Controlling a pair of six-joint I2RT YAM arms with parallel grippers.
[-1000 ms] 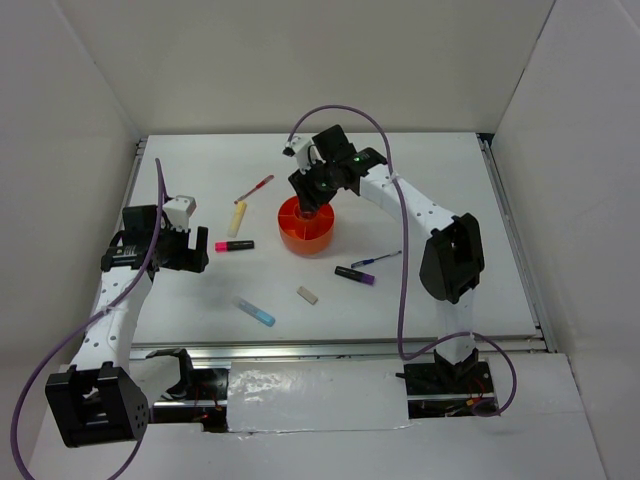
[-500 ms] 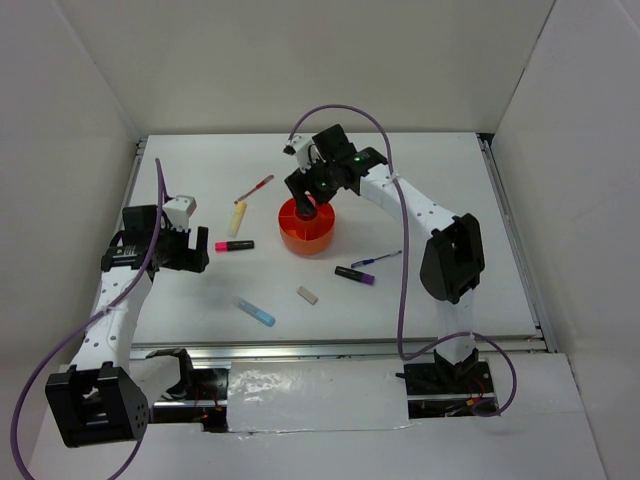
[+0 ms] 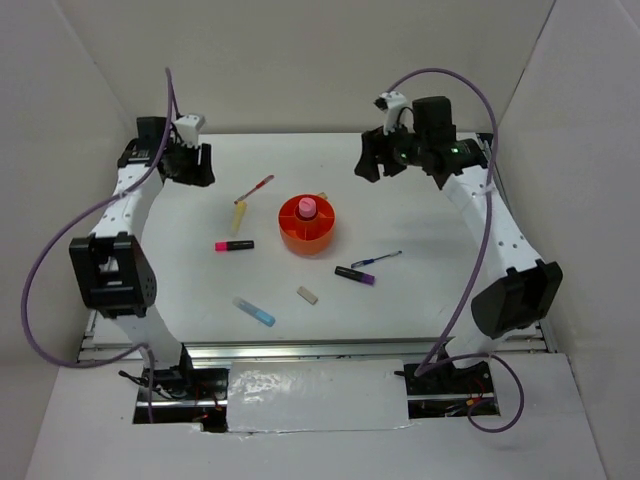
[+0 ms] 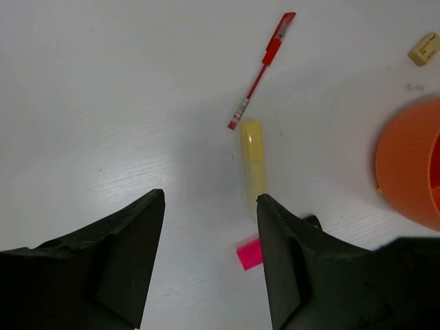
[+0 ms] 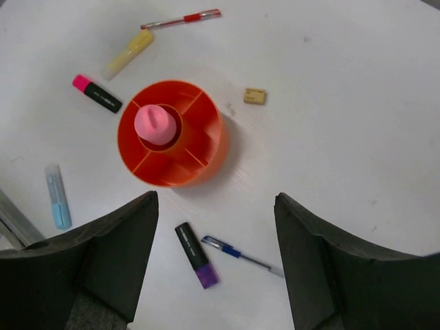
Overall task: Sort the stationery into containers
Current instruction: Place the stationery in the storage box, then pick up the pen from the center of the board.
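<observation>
So far only the pink cylinder (image 3: 308, 208) stands in the central cup of the orange desk organizer (image 3: 320, 243). The left hand (image 4: 211, 198) and right hand (image 5: 216, 197) hover over the far tabletop (image 3: 450, 260) — fingers apart, holding nothing. The red pen (image 4: 263, 67), yellow highlighter (image 4: 253, 157), pink-black marker (image 3: 234, 245), light blue marker (image 3: 256, 312), purple-black marker (image 3: 355, 274), thin blue pen (image 3: 377, 259) and eraser (image 3: 307, 294) lie loose around it. The next pick looks due — likely the left hand lowering astride the highlighter.

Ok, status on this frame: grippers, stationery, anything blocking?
Left gripper open, empty; right gripper open, empty. Pink cylinder in central cup of orange organizer. Red pen, yellow marker, others loose on table. Nothing in the way.
</observation>
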